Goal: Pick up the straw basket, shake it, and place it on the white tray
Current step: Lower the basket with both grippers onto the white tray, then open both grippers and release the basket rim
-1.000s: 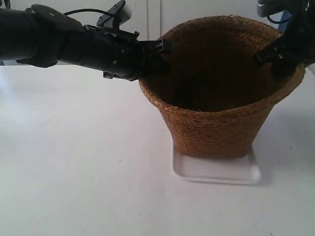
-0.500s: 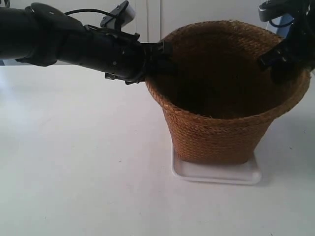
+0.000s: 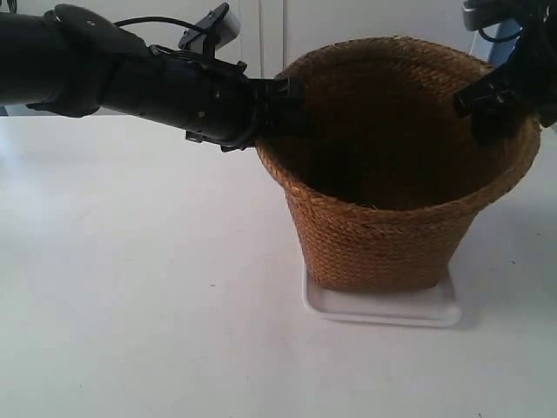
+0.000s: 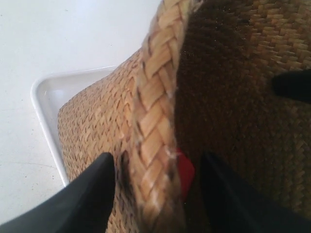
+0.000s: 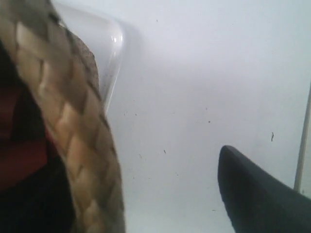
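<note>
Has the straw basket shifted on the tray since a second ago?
Yes. The straw basket has sunk slightly, and its base now covers more of the white tray than before.

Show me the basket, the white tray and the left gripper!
basket (image 3: 383,235), exterior view, woven outer wall.
white tray (image 3: 383,313), exterior view, front rim.
left gripper (image 4: 156,164), left wrist view, midway between its fingertips.

Exterior view sits low, side-on to the straw basket (image 3: 383,235). Both wrist views hug its rim, looking down; all catch the white tray (image 3: 383,312).
</note>
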{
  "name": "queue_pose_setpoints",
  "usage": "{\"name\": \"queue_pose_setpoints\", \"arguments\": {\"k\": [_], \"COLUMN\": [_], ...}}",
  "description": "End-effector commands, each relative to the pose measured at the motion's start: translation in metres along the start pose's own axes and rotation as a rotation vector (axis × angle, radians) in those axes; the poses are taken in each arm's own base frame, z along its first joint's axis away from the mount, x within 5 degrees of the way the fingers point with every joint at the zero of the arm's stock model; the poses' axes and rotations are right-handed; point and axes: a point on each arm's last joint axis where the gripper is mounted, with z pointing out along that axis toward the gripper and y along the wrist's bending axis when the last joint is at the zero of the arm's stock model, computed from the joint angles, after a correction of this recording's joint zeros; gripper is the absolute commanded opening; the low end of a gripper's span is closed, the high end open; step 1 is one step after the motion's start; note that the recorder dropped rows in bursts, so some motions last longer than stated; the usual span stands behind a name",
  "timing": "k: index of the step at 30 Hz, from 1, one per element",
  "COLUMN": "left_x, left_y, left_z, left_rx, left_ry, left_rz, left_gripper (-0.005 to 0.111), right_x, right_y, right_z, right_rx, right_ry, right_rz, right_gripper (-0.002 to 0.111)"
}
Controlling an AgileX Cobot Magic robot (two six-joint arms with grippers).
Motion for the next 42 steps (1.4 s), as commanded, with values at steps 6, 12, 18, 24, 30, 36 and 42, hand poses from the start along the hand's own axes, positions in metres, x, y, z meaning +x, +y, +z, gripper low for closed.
{"name": "queue_pose_setpoints", "arguments": {"k": [6, 12, 18, 24, 30, 36, 42], "left_x": [-0.003, -0.003, -0.012, -0.015, -0.011, -0.013, -0.013], "left_y": [-0.006, -0.006, -0.019, -0.021, -0.018, -0.016, -0.016], "left_z": [-0.006, -0.006, -0.012, -0.014, -0.011, -0.011, -0.011], "left_rx": [0.021, 0.025, 0.085, 0.070, 0.059, 0.043, 0.042], "left_ry": [0.003, 0.008, 0.031, 0.039, 0.077, 0.054, 0.055], "left_rz": [0.019, 0.019, 0.061, 0.081, 0.108, 0.109, 0.111], "left_gripper": [0.058, 0.058, 0.058, 0.072, 0.072, 0.072, 0.072], "right_x": [0.000, 0.005, 0.009, 0.010, 0.009, 0.010, 0.010], "right_y": [-0.009, -0.011, -0.013, -0.013, -0.013, -0.013, -0.013], "right_z": [-0.045, -0.068, -0.084, -0.088, -0.088, -0.088, -0.088], "right_rx": [0.018, 0.020, 0.025, 0.026, 0.027, 0.027, 0.027], "right_ry": [-0.180, -0.242, -0.283, -0.292, -0.294, -0.294, -0.294], "right_rz": [0.044, 0.055, 0.060, 0.061, 0.061, 0.061, 0.061], "right_gripper": [0.076, 0.076, 0.076, 0.076, 0.076, 0.076, 0.076]}}
